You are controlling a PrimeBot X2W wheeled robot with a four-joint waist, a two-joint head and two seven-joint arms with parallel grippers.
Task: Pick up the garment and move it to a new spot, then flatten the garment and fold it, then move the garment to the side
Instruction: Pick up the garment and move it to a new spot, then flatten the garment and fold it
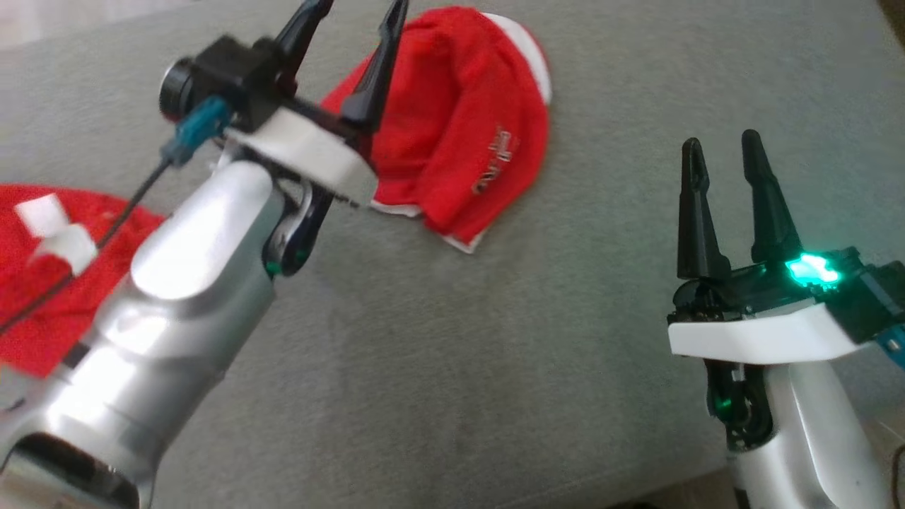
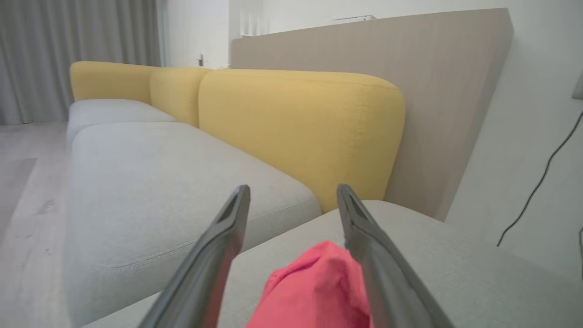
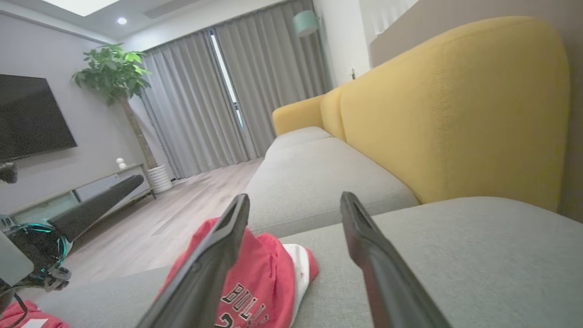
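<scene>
The garment (image 1: 459, 134) is soft, light and limp. It will sag and drape from any pinch, and its thin knit may slide over the seat rather than stay put. The best hold, I judge, is a hemmed edge or a corner of the white trim, one claw to each side, so that it opens as it lifts. A pinch in the middle of the heap would only bunch it more.

It is red with white edging and printed lettering, and it lies crumpled and folded over itself, not yet flat. It sits on the grey seat of the sofa (image 1: 438, 367), toward the far side, with the yellow backrest (image 2: 300, 132) beyond.

The left claw (image 1: 357, 28) hangs over the garment's left edge, fingers spread wide, gripping nothing. The right claw (image 1: 721, 141) stands well apart to the right — also wide open and empty. A second red cloth (image 1: 42, 297) lies at the left, apart from the garment.
</scene>
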